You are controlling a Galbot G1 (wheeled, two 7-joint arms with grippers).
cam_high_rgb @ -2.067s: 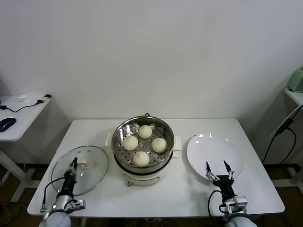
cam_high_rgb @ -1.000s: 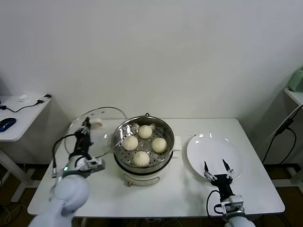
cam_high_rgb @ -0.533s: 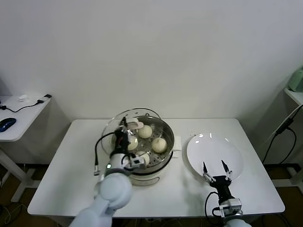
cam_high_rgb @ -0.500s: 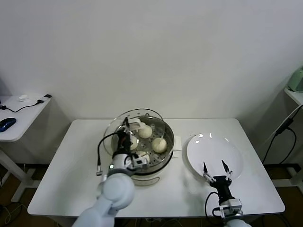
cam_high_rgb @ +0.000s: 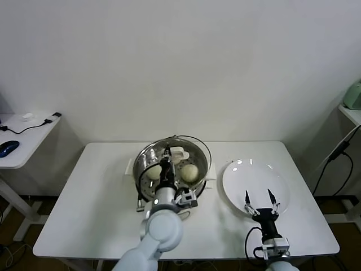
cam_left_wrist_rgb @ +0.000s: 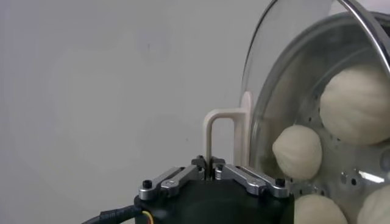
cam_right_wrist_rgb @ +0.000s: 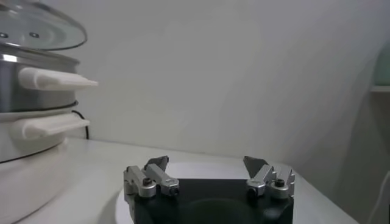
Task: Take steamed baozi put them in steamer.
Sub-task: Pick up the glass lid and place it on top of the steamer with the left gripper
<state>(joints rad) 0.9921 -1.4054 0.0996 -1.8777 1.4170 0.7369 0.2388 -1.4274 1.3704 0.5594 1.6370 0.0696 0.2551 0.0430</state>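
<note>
The steamer [cam_high_rgb: 139, 178] stands at the table's middle with steamed baozi [cam_high_rgb: 190, 172] on its perforated tray; three or more show through the glass in the left wrist view [cam_left_wrist_rgb: 297, 152]. My left gripper [cam_high_rgb: 167, 160] is shut on the white handle [cam_left_wrist_rgb: 211, 135] of the round glass lid [cam_high_rgb: 194, 148] and holds the lid tilted just over the steamer's rim. The lid partly covers the baozi. My right gripper [cam_high_rgb: 260, 201] is open and empty, low over the near edge of the white plate [cam_high_rgb: 254, 179].
The right wrist view shows the steamer's side handles [cam_right_wrist_rgb: 52, 79] and the lid [cam_right_wrist_rgb: 36, 27] to one side of my right gripper [cam_right_wrist_rgb: 207, 165]. A side desk [cam_high_rgb: 20, 141] with a mouse stands left of the table. A cable hangs at the right.
My left gripper has lifted the glass lid off the table's left side and carried it rightward until it hangs over the steamer. The right gripper has barely moved.
</note>
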